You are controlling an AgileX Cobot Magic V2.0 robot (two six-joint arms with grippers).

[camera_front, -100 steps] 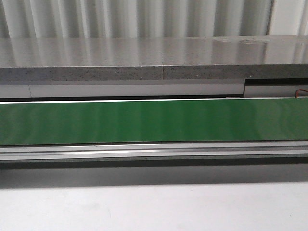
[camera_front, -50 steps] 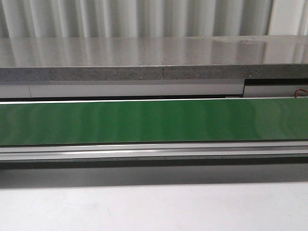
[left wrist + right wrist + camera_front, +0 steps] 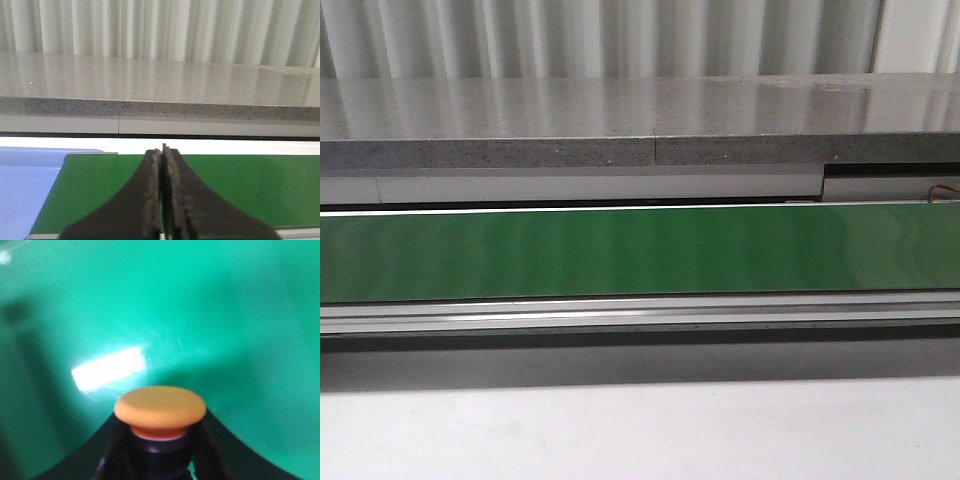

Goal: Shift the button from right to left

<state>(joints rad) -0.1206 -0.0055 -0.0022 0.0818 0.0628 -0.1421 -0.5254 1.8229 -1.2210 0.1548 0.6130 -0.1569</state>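
A long green belt (image 3: 640, 252) runs across the whole width of the front view, with a pale metal rail (image 3: 640, 313) along its near edge and a white tabletop (image 3: 640, 435) in front of that. Behind the belt sits a grey speckled stone shelf (image 3: 640, 120), and behind the shelf a wall of pale ribbed panels (image 3: 620, 38). No arm shows in the front view. In the left wrist view the left gripper (image 3: 161, 150) hangs over the belt near its end, where a light blue surface (image 3: 27, 190) lies beside the green; its two dark fingers (image 3: 150, 190) are pressed flat together with nothing between them. In the right wrist view the right gripper (image 3: 160, 450) is close above the shiny green surface, which carries a bright white glare patch (image 3: 107, 368), and its dark fingers sit on either side of the button (image 3: 160, 410), gripping it around the black collar below the cap. The round orange cap faces up toward the wrist camera; whether the button touches the belt cannot be told. The part of the button below the collar is hidden.
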